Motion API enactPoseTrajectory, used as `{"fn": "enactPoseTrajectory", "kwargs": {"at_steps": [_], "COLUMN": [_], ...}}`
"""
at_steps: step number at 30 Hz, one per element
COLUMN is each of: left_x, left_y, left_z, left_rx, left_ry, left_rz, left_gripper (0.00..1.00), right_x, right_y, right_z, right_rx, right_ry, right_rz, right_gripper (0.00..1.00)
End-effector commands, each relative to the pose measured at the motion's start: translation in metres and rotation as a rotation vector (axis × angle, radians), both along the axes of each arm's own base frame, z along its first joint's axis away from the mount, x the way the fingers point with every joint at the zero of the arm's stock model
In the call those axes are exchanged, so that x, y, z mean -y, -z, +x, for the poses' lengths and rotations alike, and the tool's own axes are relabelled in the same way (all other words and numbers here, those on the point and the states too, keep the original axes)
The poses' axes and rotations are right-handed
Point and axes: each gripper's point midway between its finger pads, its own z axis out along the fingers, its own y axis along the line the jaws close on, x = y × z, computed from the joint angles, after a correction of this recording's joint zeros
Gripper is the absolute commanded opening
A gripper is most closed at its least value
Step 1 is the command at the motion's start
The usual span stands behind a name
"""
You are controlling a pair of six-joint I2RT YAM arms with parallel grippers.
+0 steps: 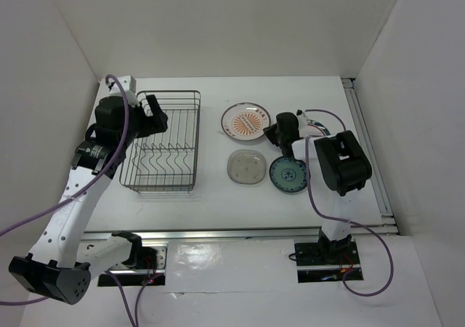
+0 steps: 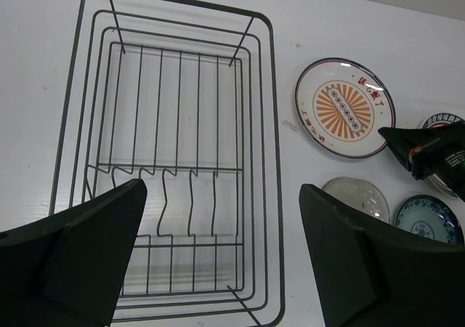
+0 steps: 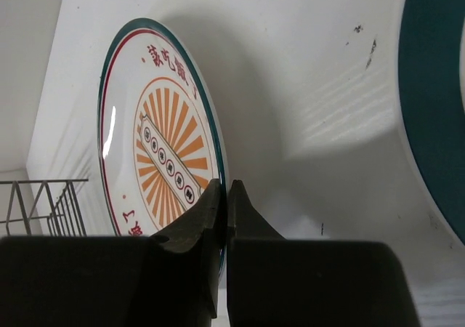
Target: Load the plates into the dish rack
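Observation:
The dark wire dish rack [image 1: 163, 144] stands at the left and holds no plates; it also shows in the left wrist view [image 2: 174, 160]. My left gripper [image 1: 155, 113] hangs open above it [image 2: 224, 189]. The orange sunburst plate [image 1: 244, 120] lies right of the rack. My right gripper [image 1: 273, 132] is shut on its right rim [image 3: 225, 190], one finger on top and one beneath. The translucent plate [image 1: 247, 167] and the teal-blue plate [image 1: 288, 174] lie in front of it. The dark-rimmed plate [image 1: 321, 120] lies partly hidden behind the right wrist.
White walls close in the table at the back and both sides. A metal rail [image 1: 370, 152] runs along the table's right edge. The right arm's body [image 1: 340, 160] stands beside the teal-blue plate. The dark-rimmed plate's band [image 3: 429, 87] lies close beside the right gripper.

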Motion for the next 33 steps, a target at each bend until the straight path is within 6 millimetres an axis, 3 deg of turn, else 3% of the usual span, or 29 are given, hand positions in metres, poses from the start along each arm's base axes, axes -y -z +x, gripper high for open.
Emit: {"fn": "enactPoseTrajectory", "kwargs": {"at_steps": [1, 2, 4, 5, 6, 7, 9, 11, 13, 19, 25, 30, 32, 33], "left_x": [0.009, 0.011, 0.018, 0.022, 0.026, 0.033, 0.041, 0.051, 0.058, 0.074, 0.095, 0.102, 0.104, 0.104], "left_y": [-0.004, -0.004, -0.003, -0.006, 0.001, -0.002, 0.002, -0.001, 0.000, 0.013, 0.005, 0.015, 0.019, 0.023], "left_z": [0.008, 0.008, 0.010, 0.010, 0.011, 0.010, 0.010, 0.007, 0.009, 0.014, 0.007, 0.005, 0.005, 0.007], "left_rx": [0.036, 0.036, 0.033, 0.044, 0.024, 0.035, 0.029, 0.037, 0.042, -0.002, 0.018, -0.013, -0.026, -0.038], "left_ry": [0.048, 0.056, 0.092, 0.110, 0.130, 0.167, 0.212, 0.272, 0.307, 0.394, 0.523, 0.572, 0.582, 0.581], "left_rz": [-0.005, -0.008, -0.022, -0.031, -0.036, -0.053, -0.060, -0.084, -0.098, -0.135, -0.184, -0.197, -0.202, -0.203], "left_gripper": [1.00, 1.00, 1.00, 1.00, 1.00, 1.00, 1.00, 1.00, 1.00, 1.00, 1.00, 1.00, 0.89, 0.59], "right_x": [0.001, 0.000, -0.002, -0.003, -0.005, -0.008, -0.015, -0.018, -0.036, -0.078, -0.096, -0.104, -0.106, -0.107], "right_y": [-0.038, -0.064, -0.087, -0.115, -0.144, -0.147, -0.194, -0.206, -0.234, -0.258, -0.272, -0.287, -0.293, -0.291], "right_z": [0.003, 0.006, 0.001, 0.002, -0.005, -0.016, -0.033, -0.048, -0.069, -0.138, -0.158, -0.169, -0.174, -0.173], "right_rx": [0.103, 0.180, 0.267, 0.372, 0.456, 0.490, 0.642, 0.703, 0.821, 1.008, 1.039, 1.088, 1.119, 1.114], "right_ry": [0.044, 0.039, 0.024, 0.013, 0.000, -0.034, -0.089, -0.163, -0.318, -0.697, -0.788, -0.819, -0.835, -0.835], "right_rz": [0.006, 0.023, 0.018, 0.041, 0.050, 0.021, 0.039, -0.010, -0.045, -0.019, -0.013, 0.044, 0.064, 0.073], "right_gripper": [0.00, 0.00, 0.00, 0.00, 0.00, 0.00, 0.00, 0.00, 0.00, 0.00, 0.00, 0.00, 0.00, 0.00]}}
